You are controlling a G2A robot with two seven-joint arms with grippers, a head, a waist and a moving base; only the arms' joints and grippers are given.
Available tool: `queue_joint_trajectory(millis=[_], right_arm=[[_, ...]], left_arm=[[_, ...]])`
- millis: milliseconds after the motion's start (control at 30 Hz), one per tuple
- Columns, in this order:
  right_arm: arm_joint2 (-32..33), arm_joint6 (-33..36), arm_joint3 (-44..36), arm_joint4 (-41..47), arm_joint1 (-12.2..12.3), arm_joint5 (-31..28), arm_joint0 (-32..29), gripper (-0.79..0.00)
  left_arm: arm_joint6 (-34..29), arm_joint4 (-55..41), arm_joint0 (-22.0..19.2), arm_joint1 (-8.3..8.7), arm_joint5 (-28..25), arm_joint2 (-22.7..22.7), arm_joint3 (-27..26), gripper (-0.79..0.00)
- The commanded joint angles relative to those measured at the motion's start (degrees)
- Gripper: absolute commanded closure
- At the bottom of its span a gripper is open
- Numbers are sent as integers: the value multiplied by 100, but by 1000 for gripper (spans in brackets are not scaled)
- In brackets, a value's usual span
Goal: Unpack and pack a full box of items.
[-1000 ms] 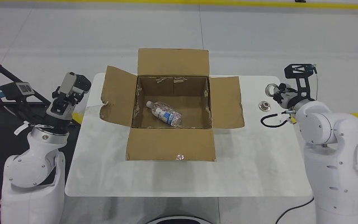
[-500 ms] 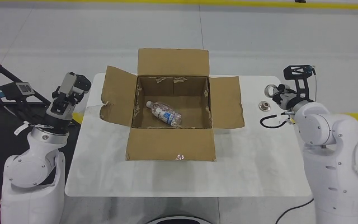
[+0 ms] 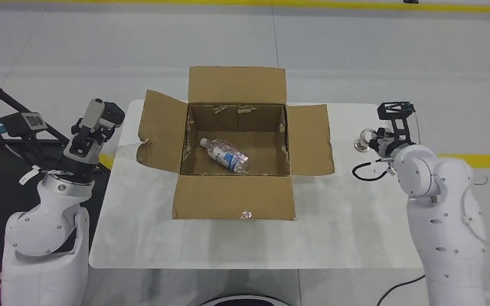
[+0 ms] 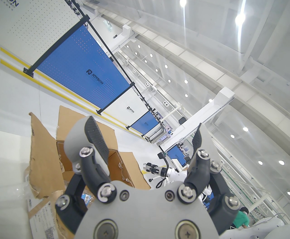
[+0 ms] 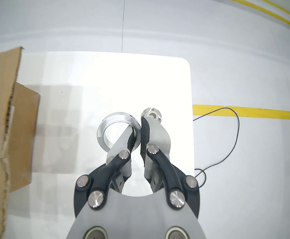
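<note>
White table (image 3: 230, 245), open cardboard box (image 3: 233, 197) centred, flaps splayed, plastic bottle (image 3: 226, 154) lying inside. Right gripper (image 5: 138, 126) near the right edge, jaws clamped on metal ring (image 5: 101, 133), small metal fitting (image 5: 152, 113) just beside. Left gripper (image 4: 145, 125) off the left edge, jaws wide apart.

— What is underfoot?
— A smooth, pale grey floor (image 3: 383, 46) crossed by thin dark seams. A yellow line (image 5: 249, 112) is painted on it just beside the white bench (image 3: 344, 229), which has rounded corners.
— And the hall round about?
— Blue panels (image 4: 86, 74) and white perforated panels (image 4: 34, 29) in black frames stand in a long row beside another yellow stripe. Overhead is a high white ceiling (image 4: 204, 56) with heavy beams, dotted with round lamps (image 4: 240, 19), all lit.
</note>
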Motion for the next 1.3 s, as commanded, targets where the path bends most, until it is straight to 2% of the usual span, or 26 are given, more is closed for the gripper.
queue_joint_trajectory(millis=[0,167,333,467,600,767,1033,1267], right_arm=[[15,-21,41,8,3,-11,-26,0],[170,-84,-34,228,7,99,-106,0],[326,-205,-737,677,-9,346,-208,0],[32,-204,-1332,876,-57,531,-21,0],[-635,-100,-1461,873,-145,707,443,0],[-1816,-34,-1269,674,-325,831,1124,0],[-3578,-168,-252,302,-748,1183,1873,0],[-4679,-392,756,149,-1195,1279,2316,0]], left_arm=[[0,0,0,0,0,0,0,-785],[0,0,0,0,0,0,0,-785],[0,0,0,0,0,0,0,-785],[0,0,0,0,0,0,0,-785],[0,0,0,0,0,0,0,-785],[79,6,28,-1,31,-29,-1,-785],[529,-34,435,5,52,-512,58,-785],[689,-112,630,10,26,-733,77,-785]])
